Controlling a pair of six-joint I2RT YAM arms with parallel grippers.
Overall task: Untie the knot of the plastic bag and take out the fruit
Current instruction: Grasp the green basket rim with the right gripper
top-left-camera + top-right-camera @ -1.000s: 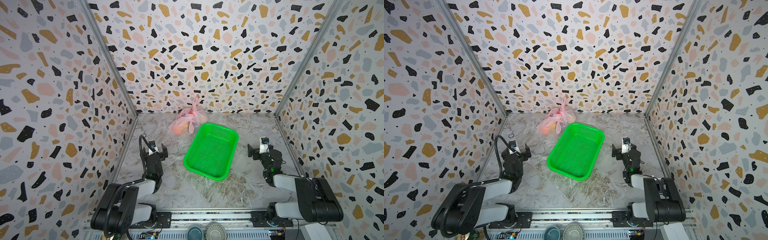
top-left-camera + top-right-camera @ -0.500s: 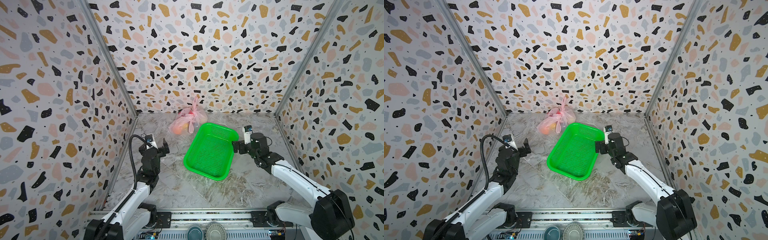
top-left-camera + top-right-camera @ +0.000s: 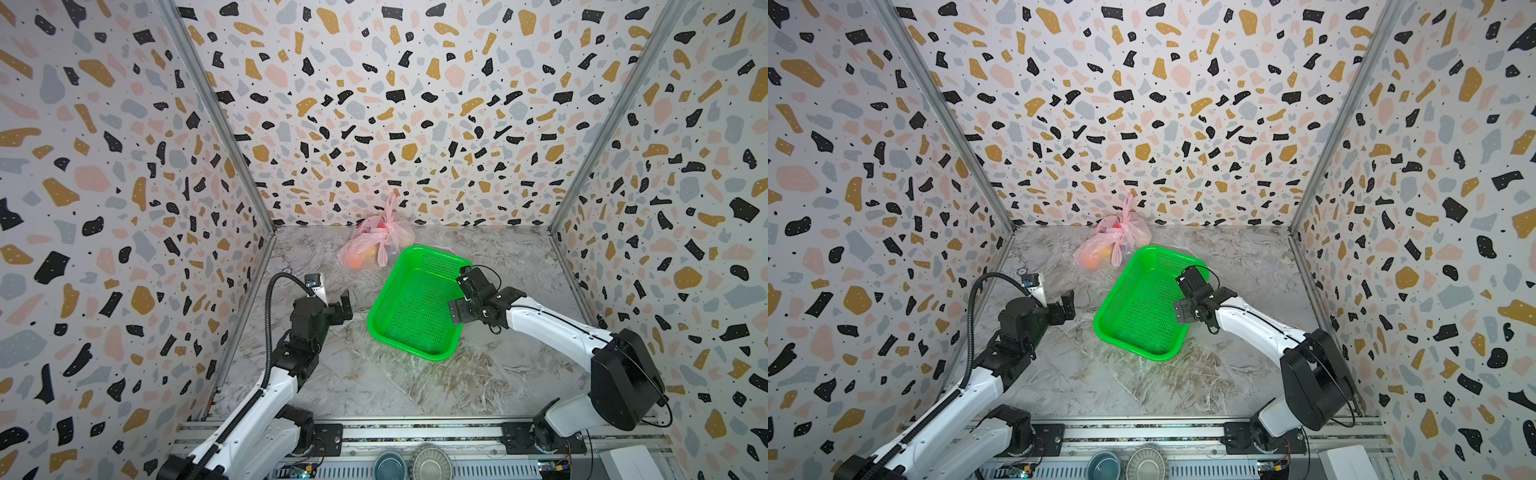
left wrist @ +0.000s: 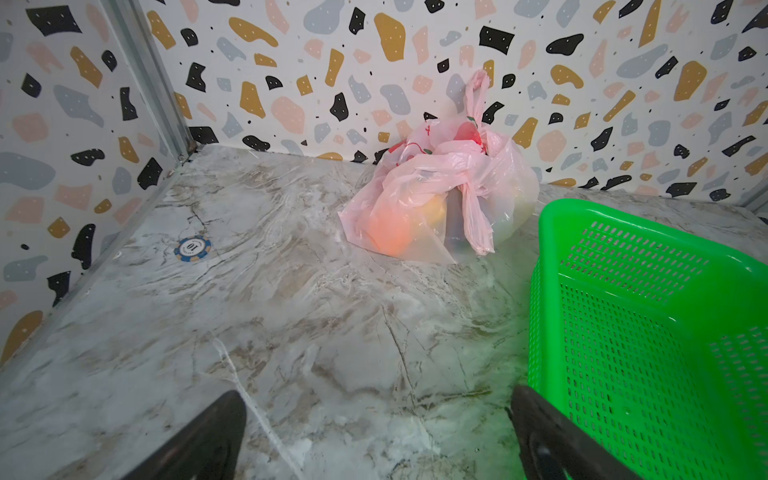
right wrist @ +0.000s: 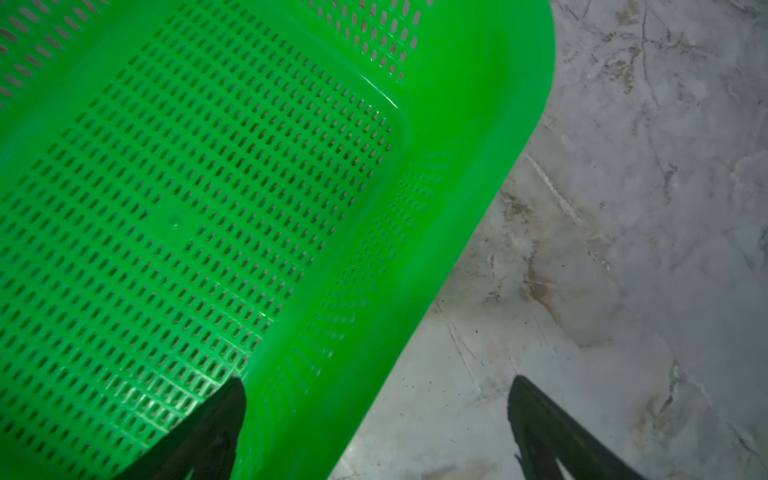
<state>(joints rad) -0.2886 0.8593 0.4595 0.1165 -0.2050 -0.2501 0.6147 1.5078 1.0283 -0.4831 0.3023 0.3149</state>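
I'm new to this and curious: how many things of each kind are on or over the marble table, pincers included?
Pink plastic bag, fruit inside uncountable: 1
Green basket: 1
Blue-and-white chip: 1
Pincers, both open: 2 (left pincer, right pincer)
Total: 5

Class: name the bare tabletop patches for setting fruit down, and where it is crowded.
Bare: the wide front stretch of table between the basket and the near rail; also the back-right corner beyond the basket. Crowded: the back middle, where the plastic bag sits beside the basket's far corner.
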